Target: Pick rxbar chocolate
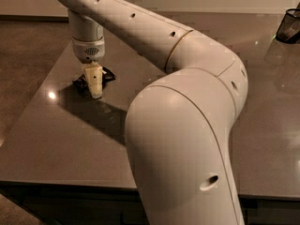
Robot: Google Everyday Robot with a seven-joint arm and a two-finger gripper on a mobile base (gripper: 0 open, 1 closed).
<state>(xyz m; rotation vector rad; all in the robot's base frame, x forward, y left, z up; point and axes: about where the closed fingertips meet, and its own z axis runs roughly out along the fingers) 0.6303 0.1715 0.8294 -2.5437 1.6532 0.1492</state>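
Observation:
The rxbar chocolate (108,75) is a flat black bar lying on the grey table (56,139) at the far left. Only its dark ends show on either side of my gripper. My gripper (95,92) hangs straight down from the white wrist (87,48), right over the bar and down at table height. Its cream tip covers the middle of the bar. My own white arm (187,125) fills the middle and front of the view.
A black mesh container (289,26) stands at the far right corner of the table. The table's left edge runs diagonally close to the bar, with brown floor beyond. The front edge is just below my arm's big elbow.

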